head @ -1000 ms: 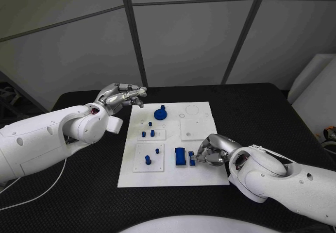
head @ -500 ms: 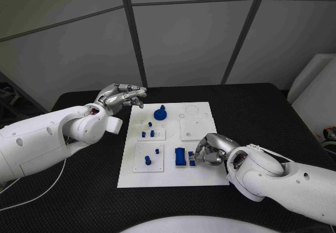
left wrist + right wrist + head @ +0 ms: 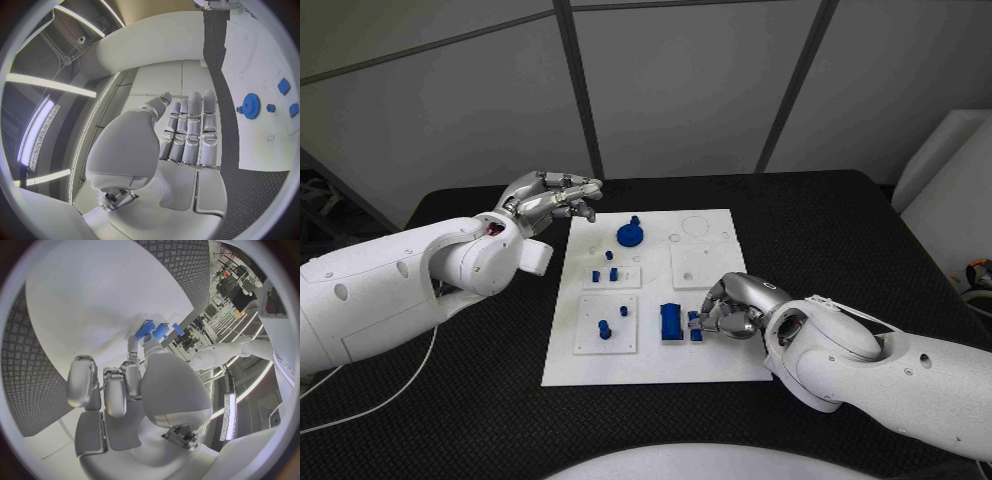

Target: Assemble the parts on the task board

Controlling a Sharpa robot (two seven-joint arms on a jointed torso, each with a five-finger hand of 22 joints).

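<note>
White plastic forms the flat rectangular board (image 3: pixel 661 300) lying in the middle of a black table (image 3: pixel 848 230). Three raised square tiles sit on it, and blue parts stand on and beside them. A round blue gear (image 3: pixel 632 235) with a short post stands near the board's upper left. Two small blue pegs (image 3: pixel 604 272) cluster on the tile below it. Two more pegs (image 3: pixel 610 322) stand on the lower left tile. A blue block (image 3: pixel 671 323) lies at lower centre, with a small blue piece (image 3: pixel 695 327) just beside it. The right hand (image 3: pixel 733 308), at lower right, pinches that small piece. The left hand (image 3: pixel 548 196), at upper left, hovers off the board with fingers curled, holding nothing.
</note>
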